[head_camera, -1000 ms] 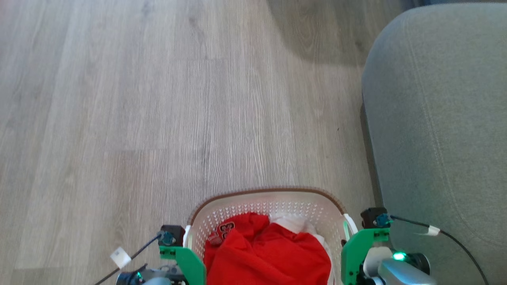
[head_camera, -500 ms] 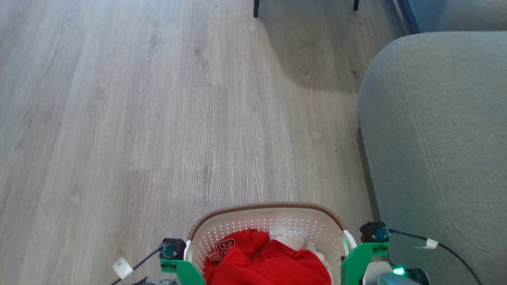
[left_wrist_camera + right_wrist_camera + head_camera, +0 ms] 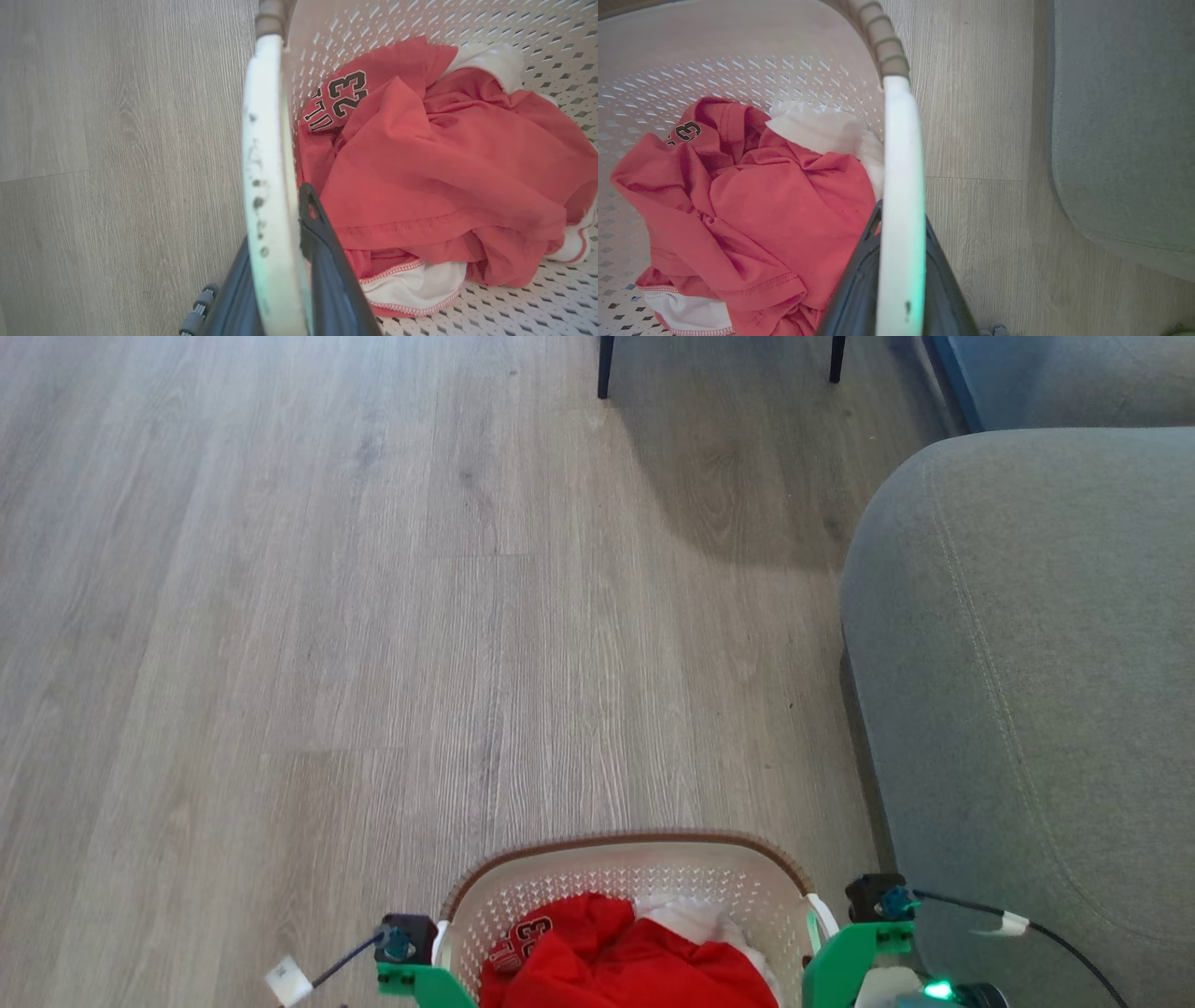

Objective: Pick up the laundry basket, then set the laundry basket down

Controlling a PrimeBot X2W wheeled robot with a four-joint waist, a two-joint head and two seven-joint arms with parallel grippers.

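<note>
Wooden floor (image 3: 373, 616): pale grey planks across the left and middle of the head view. Two dark furniture legs (image 3: 605, 364) stand at its far edge.

Left claw (image 3: 280, 224): clenched on the left handle (image 3: 268, 140) of the laundry basket (image 3: 644, 875). In the left wrist view one dark finger lies on the inner side of the white handle and one on the outer side, with the handle pinched between them. The handle carries several dark specks.

Laundry basket: at the bottom centre of the head view, between the two arms and just left of the sofa. It has cream perforated walls and a brown woven-look rim. Whether its base touches the floor cannot be told.

Contents: a crumpled red shirt (image 3: 420, 154) with the number 23 printed in black and white, lying over a white garment (image 3: 822, 130) that shows at the far side and beneath.

Right claw (image 3: 901, 219): clenched on the right handle (image 3: 901, 154), one dark finger on each side of the white bar.

Sofa (image 3: 1027, 663): grey upholstery with a rounded edge, on the right, close to the basket's right side, with a strip of floor between them.
</note>
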